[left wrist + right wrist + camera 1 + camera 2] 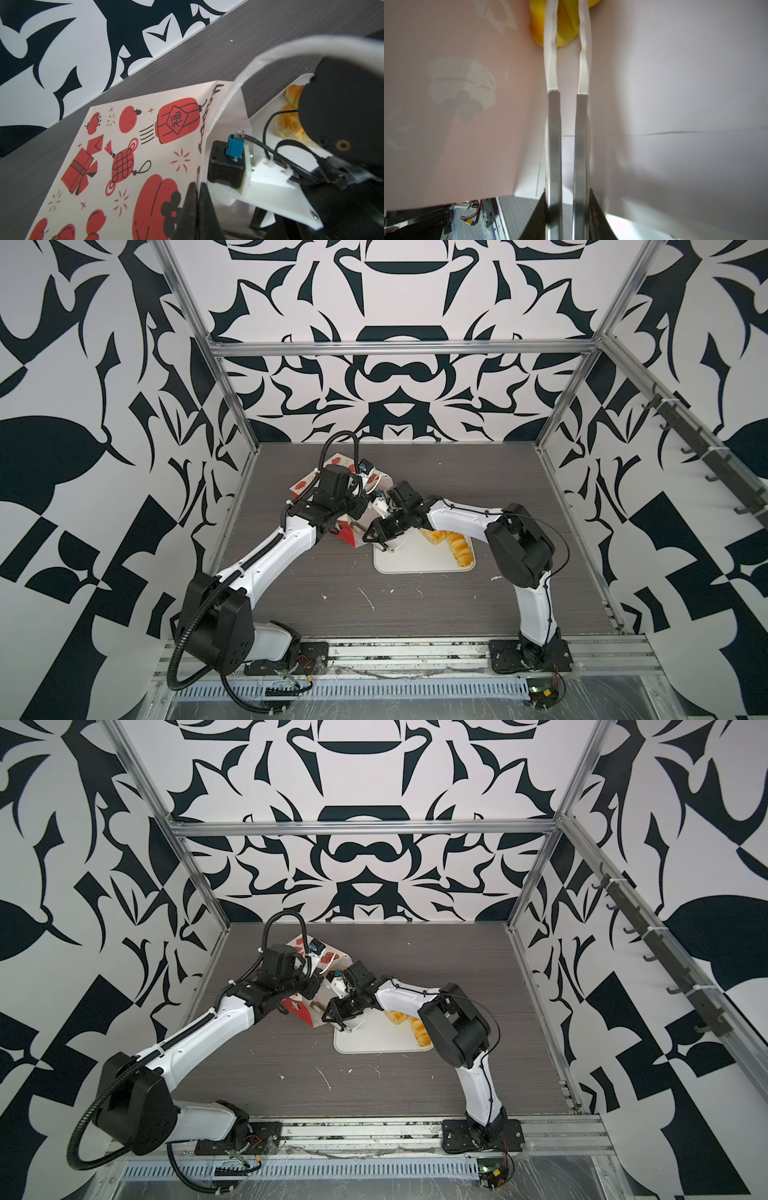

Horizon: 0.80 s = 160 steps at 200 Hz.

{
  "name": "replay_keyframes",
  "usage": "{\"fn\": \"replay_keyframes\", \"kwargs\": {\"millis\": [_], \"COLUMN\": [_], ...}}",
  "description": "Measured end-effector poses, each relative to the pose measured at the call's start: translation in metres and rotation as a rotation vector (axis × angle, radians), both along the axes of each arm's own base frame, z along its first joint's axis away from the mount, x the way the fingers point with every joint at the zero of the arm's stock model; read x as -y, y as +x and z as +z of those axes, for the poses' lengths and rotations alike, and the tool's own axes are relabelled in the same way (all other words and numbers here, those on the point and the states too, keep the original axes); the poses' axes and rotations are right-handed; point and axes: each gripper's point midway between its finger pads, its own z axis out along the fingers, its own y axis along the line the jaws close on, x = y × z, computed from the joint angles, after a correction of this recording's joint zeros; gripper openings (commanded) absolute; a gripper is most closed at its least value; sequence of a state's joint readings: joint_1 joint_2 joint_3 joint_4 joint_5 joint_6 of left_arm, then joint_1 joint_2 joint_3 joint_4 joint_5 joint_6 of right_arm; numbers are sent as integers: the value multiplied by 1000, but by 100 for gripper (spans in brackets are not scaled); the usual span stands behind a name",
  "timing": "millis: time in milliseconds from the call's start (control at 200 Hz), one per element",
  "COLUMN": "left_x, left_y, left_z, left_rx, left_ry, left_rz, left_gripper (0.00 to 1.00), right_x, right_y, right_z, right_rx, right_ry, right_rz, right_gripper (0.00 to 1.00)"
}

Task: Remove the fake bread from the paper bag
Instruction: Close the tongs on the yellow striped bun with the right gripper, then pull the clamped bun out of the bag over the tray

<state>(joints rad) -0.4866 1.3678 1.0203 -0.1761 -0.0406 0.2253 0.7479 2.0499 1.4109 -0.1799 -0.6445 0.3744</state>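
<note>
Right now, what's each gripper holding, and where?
Left gripper pinches the paper bag by its open edge. Right gripper, inside it, seems shut on a yellow toy pastry; where, cannot tell.

The left arm [286, 541] is extended forward from its base and bent inward at the elbow. The left gripper [197, 185] is pinched flat on the rim of the paper bag [128, 145]. The right arm [461, 516] is folded at a raised elbow and angled across the middle. The right gripper [566, 12] is pointed into the bag, its long taped fingers [551, 62] closed upon a piece of fake bread [566, 33].
</note>
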Motion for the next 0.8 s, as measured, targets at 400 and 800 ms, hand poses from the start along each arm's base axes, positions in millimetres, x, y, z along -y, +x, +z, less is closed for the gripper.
{"fn": "replay_keyframes", "kwargs": {"millis": [400, 800], "left_x": [0, -1], "left_y": [-3, -2], "left_z": [0, 1], "left_rx": [4, 7], "left_ry": [1, 4], "left_rz": [-4, -1], "left_gripper": [0, 0], "right_x": [32, 75], "right_y": [-1, 0], "right_z": [19, 28], "right_rx": [59, 69], "right_ry": [-44, -77], "right_rz": [-64, -144], "right_gripper": [13, 12]}}
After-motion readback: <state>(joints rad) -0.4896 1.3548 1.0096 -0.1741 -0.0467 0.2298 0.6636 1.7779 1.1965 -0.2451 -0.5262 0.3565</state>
